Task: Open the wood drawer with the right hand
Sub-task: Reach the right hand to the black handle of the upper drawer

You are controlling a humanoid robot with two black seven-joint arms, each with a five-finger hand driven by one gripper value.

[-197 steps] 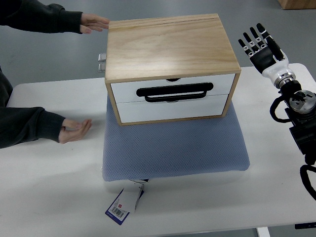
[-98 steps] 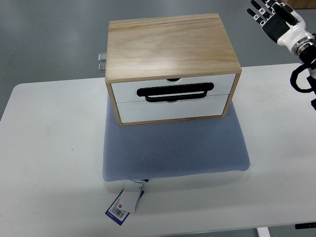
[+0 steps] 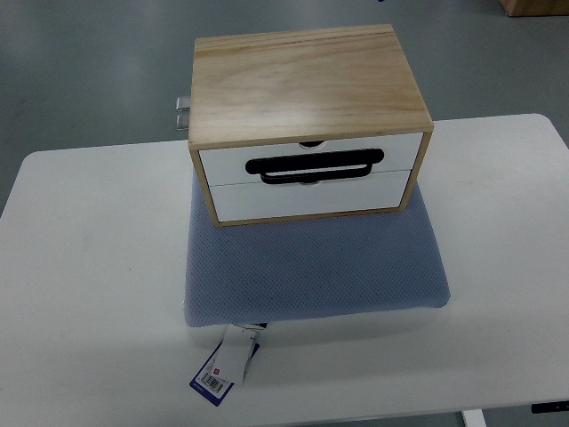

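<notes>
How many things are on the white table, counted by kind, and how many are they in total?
Wooden drawer box: 1
Blue-grey cushion: 1
Paper tag: 1
Total: 3, all on the white table. No robot hand is in view.

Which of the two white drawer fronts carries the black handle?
The upper drawer front: the black handle sits along its lower edge; the lower drawer front is plain white.

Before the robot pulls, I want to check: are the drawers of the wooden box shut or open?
Shut. Both white drawer fronts sit flush inside the wooden box; the black handle lies against them.
</notes>
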